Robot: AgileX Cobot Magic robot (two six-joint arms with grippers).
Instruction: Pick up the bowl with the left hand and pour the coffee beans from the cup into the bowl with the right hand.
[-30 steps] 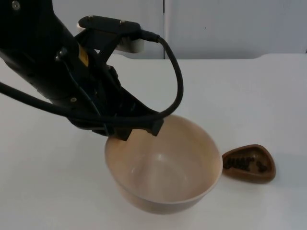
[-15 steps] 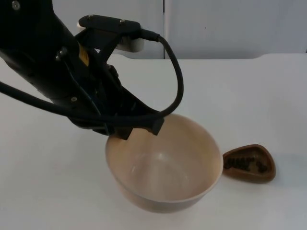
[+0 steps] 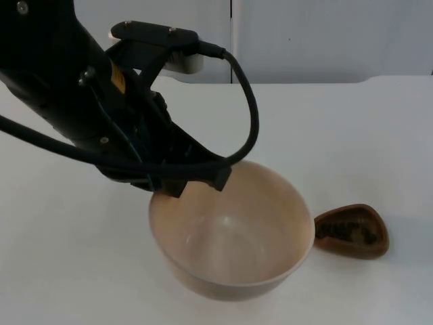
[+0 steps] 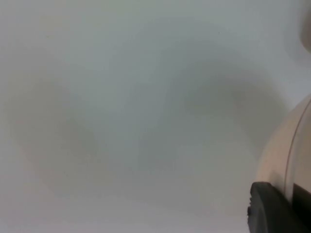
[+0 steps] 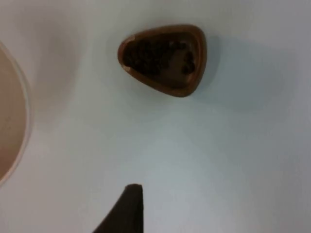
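Left claw [image 3: 193,181] is clamped on the back rim of the tan bowl [image 3: 230,233], one finger inside and one outside, and the bowl looks tipped a bit toward the camera. The brown cup [image 3: 352,231] with coffee beans [image 3: 344,230] in it sits on the white desk [image 3: 352,142] just to the bowl's right, not touching it. The right claw [image 5: 127,206] hangs above the cup; can't tell how open it is.

Even, bright light, soft shadows on the table [image 3: 379,135] (left wrist view hazy, unfocused).
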